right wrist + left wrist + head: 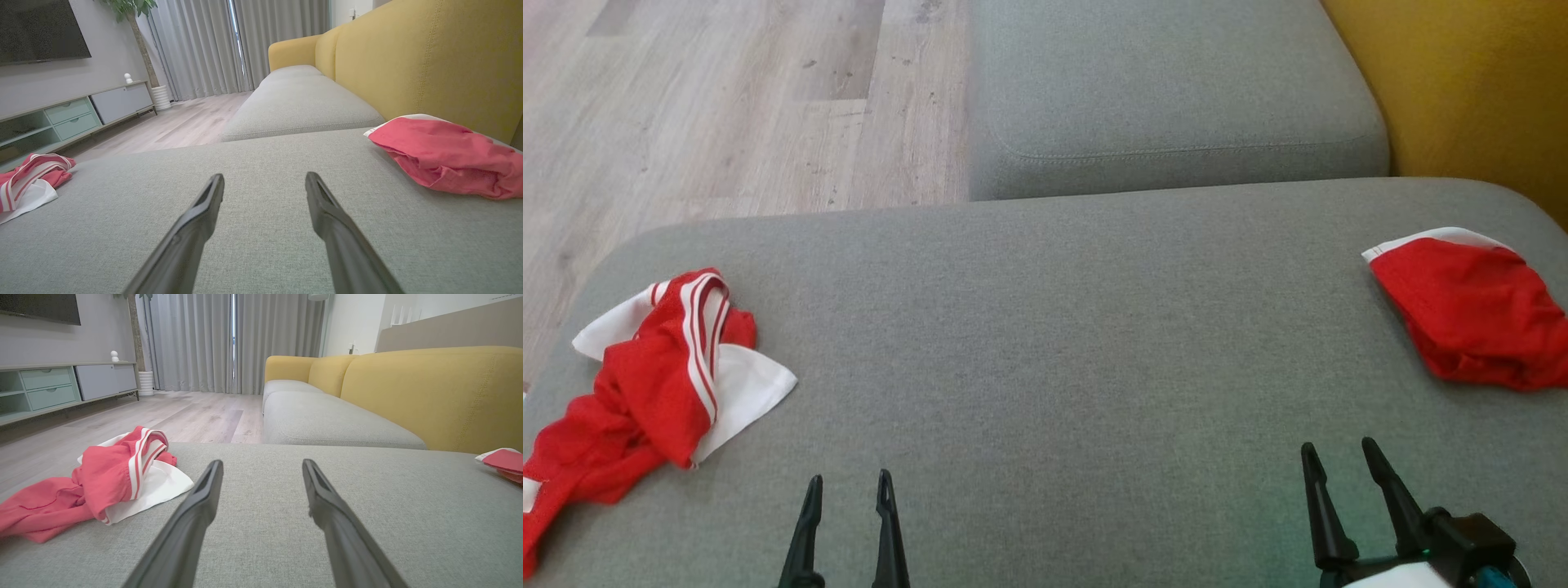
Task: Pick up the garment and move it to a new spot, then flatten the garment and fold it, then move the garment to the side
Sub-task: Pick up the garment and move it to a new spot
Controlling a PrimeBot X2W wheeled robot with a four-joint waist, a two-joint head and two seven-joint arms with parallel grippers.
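Note:
A crumpled red and white garment (654, 384) lies at the left end of the grey sofa cushion (1045, 327), its striped band on top; it also lies at the left of the left wrist view (106, 477) and the right wrist view (28, 183). A second red garment (1470, 314) with a white edge lies bunched at the cushion's right end (445, 157). My left gripper (849, 486) stands open just above the cushion's near edge, right of the crumpled garment and apart from it. My right gripper (1335, 457) is open too, nearer than the second garment, holding nothing.
A second grey seat cushion (1168, 90) lies beyond, with the yellow sofa back (1470, 82) at the right. Wooden floor (727, 98) runs past the cushion's far-left edge. A TV cabinet (53, 388) and curtains (229, 339) stand far off.

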